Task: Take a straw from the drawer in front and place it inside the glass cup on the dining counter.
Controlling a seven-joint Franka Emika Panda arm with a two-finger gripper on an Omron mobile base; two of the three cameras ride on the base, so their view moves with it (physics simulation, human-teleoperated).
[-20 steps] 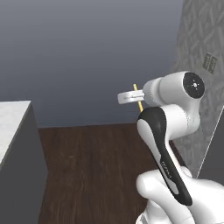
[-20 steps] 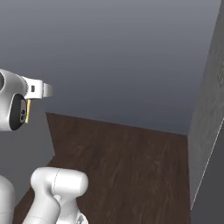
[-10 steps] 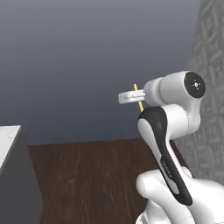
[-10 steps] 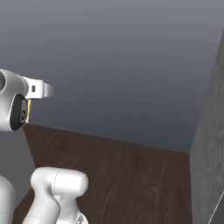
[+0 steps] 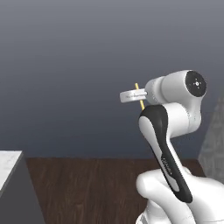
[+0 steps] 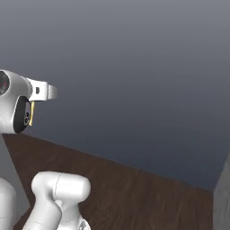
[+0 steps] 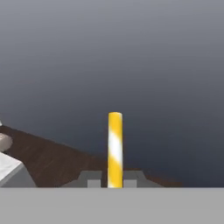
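Note:
My gripper [image 7: 114,181] is shut on the straw [image 7: 115,146], a thin yellow stick with pale bands that stands up between the two fingertips in the hand view. The arm is folded high and close to the base. In the left base view the straw [image 5: 139,97] pokes out behind the white wrist. A short yellow piece of the straw [image 6: 32,118] also shows beside the hand in the right base view. A white marble slab corner [image 5: 8,165] lies at the lower left; I cannot tell whether it is the dining counter. The drawer and the glass cup are out of view.
Dark wood floor [image 5: 87,188] stretches ahead to a plain grey wall [image 6: 134,67]. A patterned grey wall panel [image 5: 215,135] stands at the right edge. In the hand view a beige rounded object [image 7: 4,141] sits by the marble slab [image 7: 9,168].
The whole scene has shifted in both base views, so the base has moved: the marble slab slid down and left, the patterned wall slid right. The arm keeps its pose, still holding the straw.

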